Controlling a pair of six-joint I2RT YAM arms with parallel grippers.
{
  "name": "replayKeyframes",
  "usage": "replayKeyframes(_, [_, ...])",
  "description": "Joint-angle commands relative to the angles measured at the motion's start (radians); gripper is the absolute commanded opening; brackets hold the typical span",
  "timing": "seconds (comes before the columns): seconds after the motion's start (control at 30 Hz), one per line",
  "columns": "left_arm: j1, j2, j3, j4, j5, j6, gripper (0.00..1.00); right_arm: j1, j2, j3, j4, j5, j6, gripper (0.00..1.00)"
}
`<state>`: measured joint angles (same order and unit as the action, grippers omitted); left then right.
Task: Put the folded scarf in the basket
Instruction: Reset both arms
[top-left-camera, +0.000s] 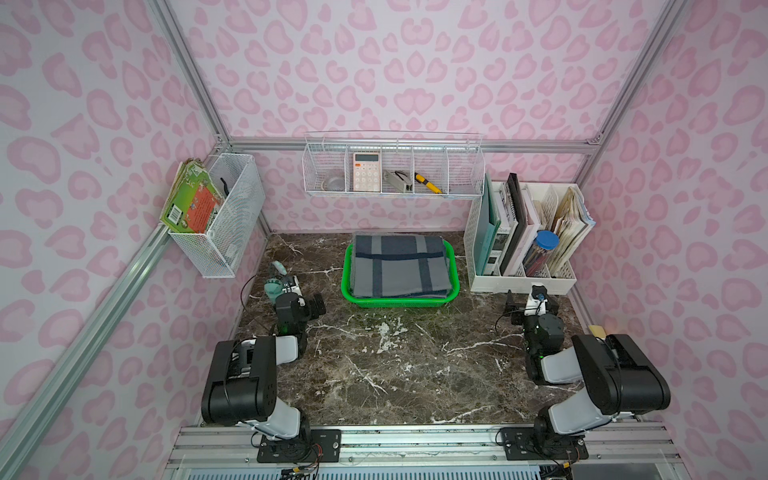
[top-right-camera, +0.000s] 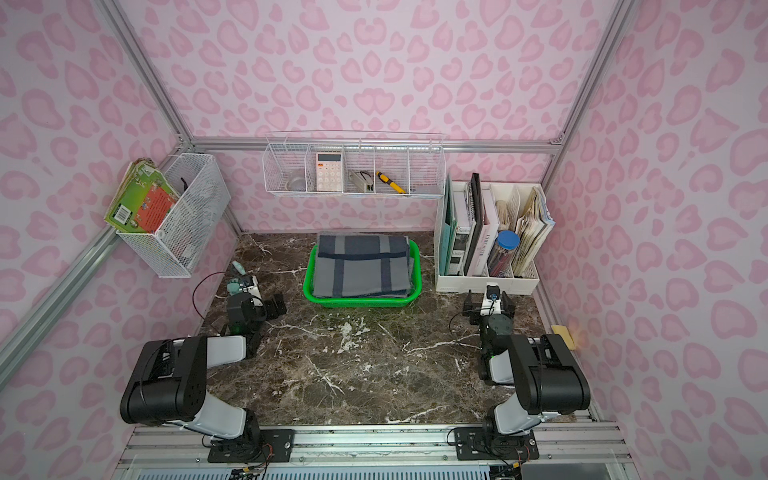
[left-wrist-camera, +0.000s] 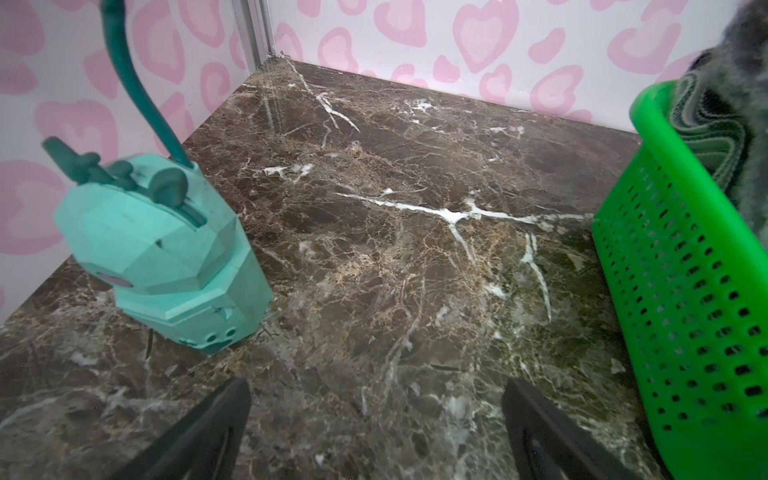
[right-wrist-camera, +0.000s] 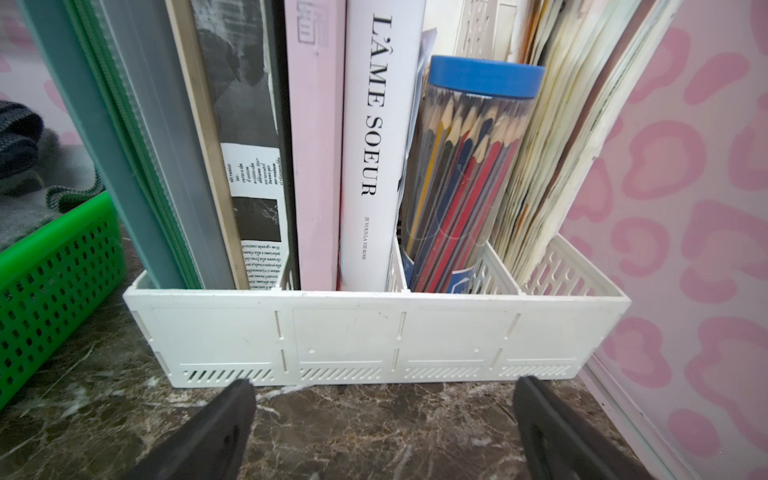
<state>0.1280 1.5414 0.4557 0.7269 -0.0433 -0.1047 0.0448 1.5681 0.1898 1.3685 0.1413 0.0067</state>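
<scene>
Arms: both folded, elbows high near the front rail, forearms reaching down and forward. Wrists sit low over the marble table (top-left-camera: 395, 365), one on each side of the basket (top-left-camera: 399, 302).
Left gripper (left-wrist-camera: 376, 390): jaws spread wide, nothing between them. It hovers just above the table, aimed at the back wall, with the mint toy (left-wrist-camera: 166, 249) on one side and the basket wall on the other. Touches neither.
Right gripper (right-wrist-camera: 384, 386): jaws wide apart, empty. Low, facing the white file organiser (right-wrist-camera: 374, 336), tips just short of it, basket corner off to its side.
Basket: green, perforated, mid-table toward the back. It sits between the two grippers, apart from both.
Scarf (top-left-camera: 399, 266): grey with navy stripes, folded flat, lying in the basket. It fills the basket, the stack rises above the rim, and the far edge looks to lap over the far rim.
Handling: soft, light, limp, fuzzy weave. Not fragile, not slippery. Layers are likely to slide and unfold if only the top one is pinched.
Hold: if it needs reseating, pinch the whole stack at a folded side edge. Better to take both short sides at once, one gripper each, low enough to catch the bottom layer.
Task state: reads as done, since the scarf is in and both arms are clear.
</scene>
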Motion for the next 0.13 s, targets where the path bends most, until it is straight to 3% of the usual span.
replayKeyframes(0.0, [0.0, -0.005, 0.002, -0.002, -0.001, -0.005, 0.99, -0.014, 0.0, 0.01, 0.003, -0.039, 0.016, 0.99])
replayKeyframes(0.1, [0.0, -0.004, 0.001, -0.001, 0.0, -0.005, 0.99, -0.021, -0.002, 0.009, 0.004, -0.05, 0.016, 0.99])
